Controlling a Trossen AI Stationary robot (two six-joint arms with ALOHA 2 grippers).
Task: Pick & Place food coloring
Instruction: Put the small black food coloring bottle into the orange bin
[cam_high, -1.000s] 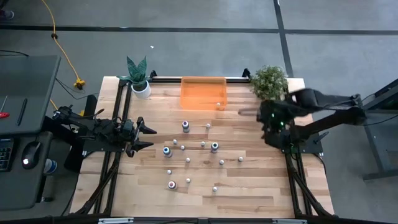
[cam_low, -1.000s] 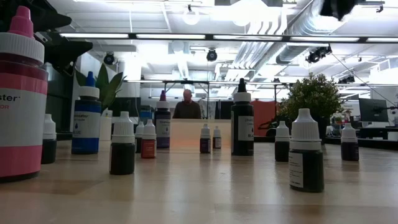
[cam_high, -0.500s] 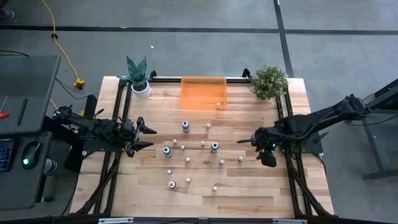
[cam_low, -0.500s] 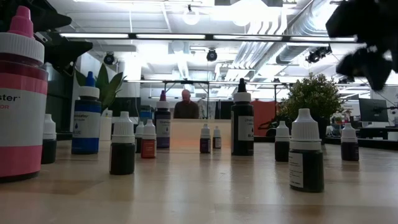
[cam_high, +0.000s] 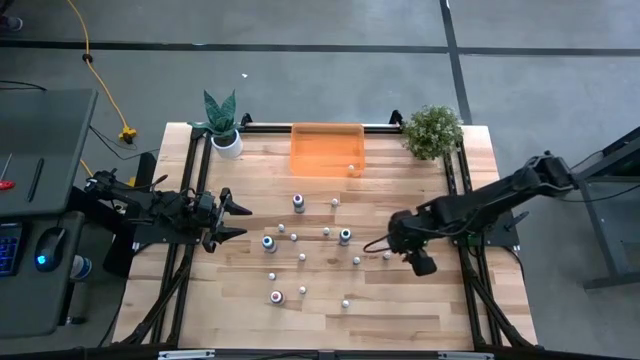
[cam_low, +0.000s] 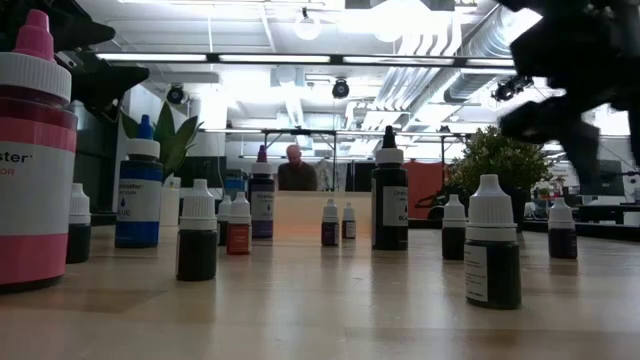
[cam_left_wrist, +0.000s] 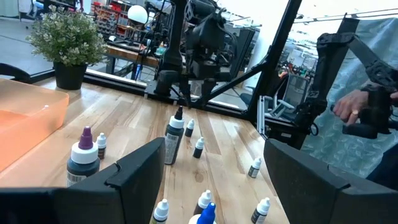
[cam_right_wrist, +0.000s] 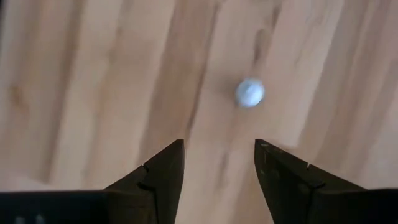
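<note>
Fifteen or so food coloring bottles (cam_high: 302, 257) stand scattered over the middle of the wooden bench (cam_high: 240, 290) in the high view, one more lying inside the orange bin (cam_high: 326, 149) at the far edge, which sits between a spiky potted plant (cam_high: 222, 122) and a bushy potted plant (cam_high: 432, 131). From the right side the right gripper (cam_high: 392, 242) reaches in, just beside the small bottle (cam_high: 387, 255) farthest right, while the left gripper (cam_high: 238, 220) waits at the left edge with its jaws spread apart. At bench level the low view shows the bottles upright: a large pink-labelled one (cam_low: 34, 160) nearest, a blue one (cam_low: 138, 185) behind it, a tall dark one (cam_low: 389, 195) mid-bench, and the right arm (cam_low: 575, 60) as a dark blur overhead. A person (cam_low: 293, 170) sits far behind. Looking across the bench, the left wrist view shows the bottles and a person's hand (cam_left_wrist: 354, 106) beyond the frame. Pointing straight down, the right wrist view shows the jaws apart, empty, above bare wood with one white cap (cam_right_wrist: 249, 93) just ahead of them.
</note>
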